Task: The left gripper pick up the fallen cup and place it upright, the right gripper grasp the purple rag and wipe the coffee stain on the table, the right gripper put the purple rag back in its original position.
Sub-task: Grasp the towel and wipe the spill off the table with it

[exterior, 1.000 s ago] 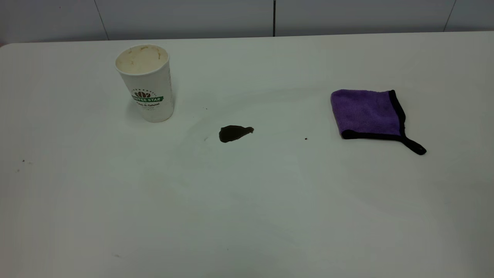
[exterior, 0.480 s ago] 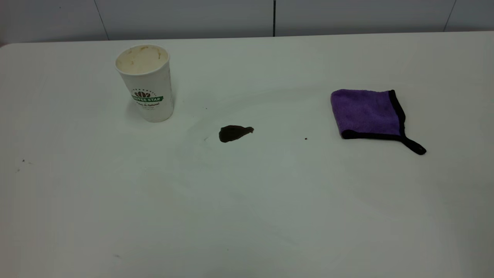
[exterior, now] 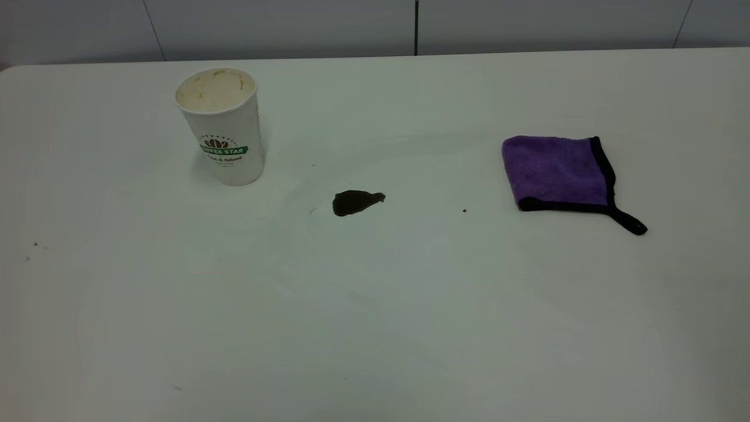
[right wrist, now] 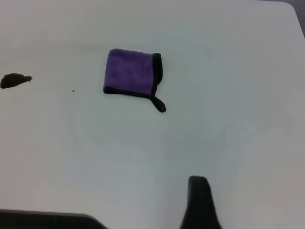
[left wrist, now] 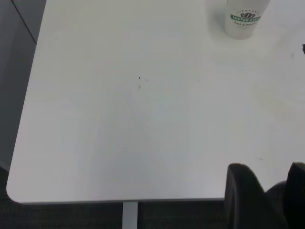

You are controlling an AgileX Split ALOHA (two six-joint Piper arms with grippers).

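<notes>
The cup (exterior: 222,126) stands upright at the far left of the table (exterior: 375,328), with its cream inside showing; it also shows in the left wrist view (left wrist: 244,19). The coffee stain (exterior: 354,202) lies mid-table, to the right of the cup, and shows in the right wrist view (right wrist: 14,80). The purple rag (exterior: 556,173) lies flat at the right, its black loop pointing to the near right; it also shows in the right wrist view (right wrist: 131,74). My left gripper (left wrist: 269,171) is partly closed over the table's near left edge, far from the cup. My right gripper (right wrist: 199,202) is near the front edge, well short of the rag.
Tiny dark specks (exterior: 464,210) lie between the stain and the rag, and more (exterior: 35,244) at the near left. A grey wall runs behind the table. The table's left edge and a leg (left wrist: 128,214) show in the left wrist view.
</notes>
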